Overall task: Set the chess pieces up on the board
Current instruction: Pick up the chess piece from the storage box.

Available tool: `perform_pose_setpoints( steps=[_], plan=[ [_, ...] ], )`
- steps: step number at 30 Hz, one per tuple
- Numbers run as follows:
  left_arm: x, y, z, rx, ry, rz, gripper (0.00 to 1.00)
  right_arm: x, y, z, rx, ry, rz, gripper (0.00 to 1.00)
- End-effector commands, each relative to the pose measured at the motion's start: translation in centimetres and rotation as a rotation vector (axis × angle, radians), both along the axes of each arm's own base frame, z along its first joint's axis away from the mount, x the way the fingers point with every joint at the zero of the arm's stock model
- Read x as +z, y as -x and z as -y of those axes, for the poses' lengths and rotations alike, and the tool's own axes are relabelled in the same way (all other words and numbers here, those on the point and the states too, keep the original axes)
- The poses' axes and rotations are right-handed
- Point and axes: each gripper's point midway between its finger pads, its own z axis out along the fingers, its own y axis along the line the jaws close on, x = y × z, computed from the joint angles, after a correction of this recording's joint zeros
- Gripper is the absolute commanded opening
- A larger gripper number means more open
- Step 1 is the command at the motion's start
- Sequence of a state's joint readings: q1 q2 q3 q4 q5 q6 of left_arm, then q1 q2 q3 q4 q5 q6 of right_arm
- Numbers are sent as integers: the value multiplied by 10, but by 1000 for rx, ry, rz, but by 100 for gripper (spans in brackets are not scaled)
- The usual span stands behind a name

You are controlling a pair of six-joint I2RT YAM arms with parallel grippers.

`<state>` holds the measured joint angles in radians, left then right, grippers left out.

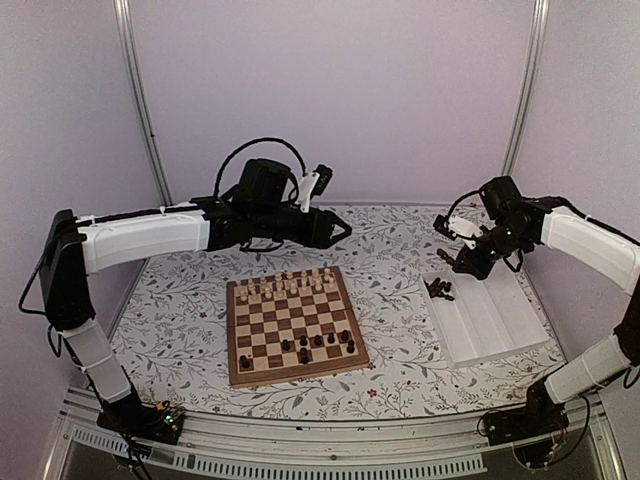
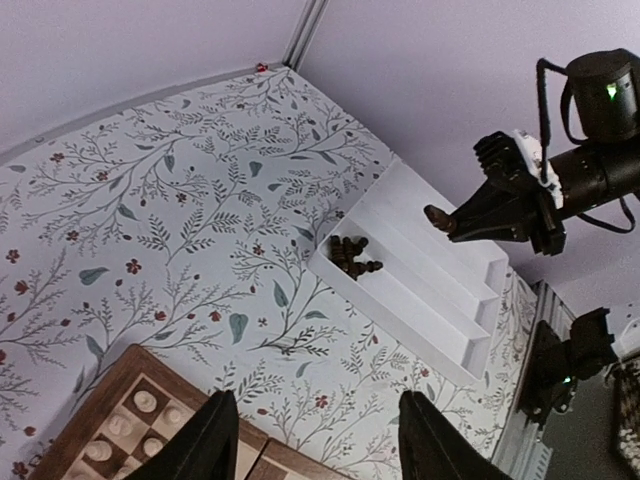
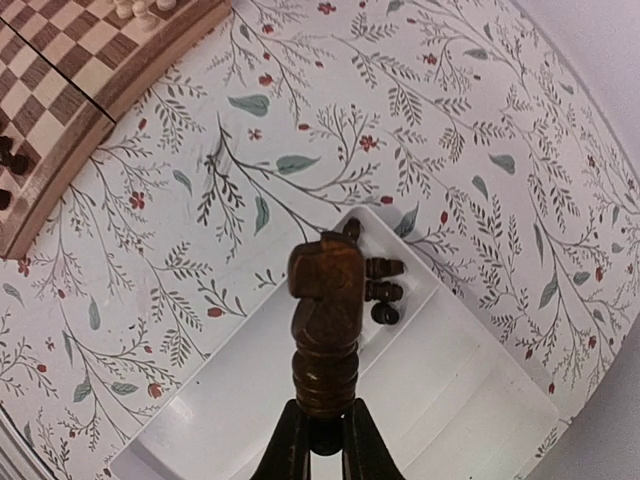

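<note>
My right gripper is shut on the base of a dark brown knight and holds it in the air above the white tray. A few more dark chess pieces lie in the tray's far corner. From above, the right gripper hangs over the tray's far left end. The board lies at the table's middle, with several dark pieces on its near rows and cream pieces along its far rows. My left gripper is open and empty, above the cloth past the board's far right corner.
The white tray with long compartments lies right of the board on the flowered cloth. The left arm stretches across behind the board. Pale walls and metal posts close in the back and sides.
</note>
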<state>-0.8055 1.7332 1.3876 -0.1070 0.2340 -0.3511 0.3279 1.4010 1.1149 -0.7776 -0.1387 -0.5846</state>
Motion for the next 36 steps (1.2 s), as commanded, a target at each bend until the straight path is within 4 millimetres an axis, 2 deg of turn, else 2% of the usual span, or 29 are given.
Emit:
perform_pose_setpoints(
  steps=[1,6,10,15,29,36],
  plan=[
    [14,3,41,-91,177,-112,55,32,-5,-34,143,-139,49,0],
    [10,9,67,-170,315,-264,54,44,-9,-68,242,-164,83,0],
    [9,13,79,-223,393,-363,53,48,-1,-96,328,-167,100,0],
    [1,13,91,-248,403,-414,49,45,10,-117,392,-146,100,0],
    [-26,33,108,-331,403,-545,35,41,8,-123,385,-128,105,0],
    [-28,36,109,-344,402,-550,15,39,9,-126,385,-125,101,0]
  ],
)
